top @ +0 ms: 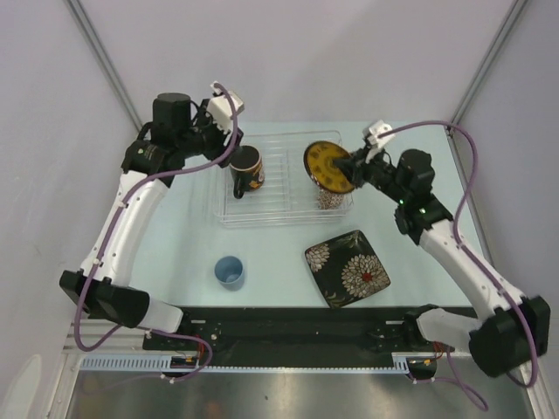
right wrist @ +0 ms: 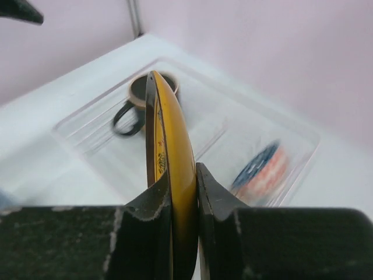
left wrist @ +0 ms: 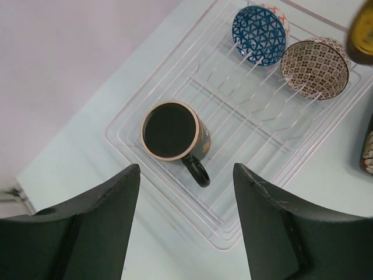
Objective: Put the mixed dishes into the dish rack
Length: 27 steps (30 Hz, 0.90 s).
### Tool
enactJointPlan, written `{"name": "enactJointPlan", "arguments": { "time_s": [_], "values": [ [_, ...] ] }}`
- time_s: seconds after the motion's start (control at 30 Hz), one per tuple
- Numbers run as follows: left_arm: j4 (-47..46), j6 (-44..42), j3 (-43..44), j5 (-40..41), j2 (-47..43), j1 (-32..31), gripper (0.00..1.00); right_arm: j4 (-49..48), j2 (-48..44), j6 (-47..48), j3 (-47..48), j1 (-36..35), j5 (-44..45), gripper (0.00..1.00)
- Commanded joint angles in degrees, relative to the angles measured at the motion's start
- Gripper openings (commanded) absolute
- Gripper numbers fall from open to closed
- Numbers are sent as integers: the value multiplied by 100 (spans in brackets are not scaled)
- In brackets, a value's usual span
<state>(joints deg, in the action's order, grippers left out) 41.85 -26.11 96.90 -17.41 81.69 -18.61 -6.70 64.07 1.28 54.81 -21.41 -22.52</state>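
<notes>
The clear dish rack [top: 284, 205] lies at the table's far middle. The dark mug [top: 247, 168] sits in its left part; it also shows in the left wrist view [left wrist: 172, 131]. The blue patterned bowl [left wrist: 259, 27] and beige patterned bowl [left wrist: 315, 69] stand on edge at the rack's right end. My right gripper [top: 351, 164] is shut on the yellow plate [top: 326, 164], held on edge above those bowls [right wrist: 169, 146]. My left gripper [top: 231, 138] is open and empty above the rack's left edge, near the mug [left wrist: 186, 175]. The light-blue cup [top: 229, 271] and black floral square plate [top: 347, 267] lie on the table.
White walls close in the table on the left, back and right. The cup and square plate lie between the rack and the black rail [top: 297, 323] at the near edge.
</notes>
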Motion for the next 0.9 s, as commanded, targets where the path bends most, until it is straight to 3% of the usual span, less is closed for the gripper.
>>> {"name": "enactJointPlan", "arguments": {
  "time_s": [0.0, 0.17, 0.27, 0.47, 0.67, 0.87],
  "values": [
    [245, 782, 5, -842, 110, 532, 70, -1565, 1376, 2698, 1612, -311, 177, 0],
    [-44, 1029, -259, -1036, 110, 902, 70, -1467, 2853, 4089, 2604, -469, 266, 0],
    [-62, 1125, -225, -1194, 250, 1026, 70, -1239, 3373, 4879, 3017, -452, -128, 0],
    [-255, 1371, -172, -1405, 505, 1210, 70, 834, 4051, 6549, 4202, -390, -779, 0],
    [-361, 1547, 4, -1625, 910, 1395, 70, 2303, 4517, 6929, 4925, -373, -1166, 0],
    [-546, 1696, 39, -1748, 1094, 1430, 70, 2638, 4737, 6930, 4891, -425, -1325, 0]
  ]
}}
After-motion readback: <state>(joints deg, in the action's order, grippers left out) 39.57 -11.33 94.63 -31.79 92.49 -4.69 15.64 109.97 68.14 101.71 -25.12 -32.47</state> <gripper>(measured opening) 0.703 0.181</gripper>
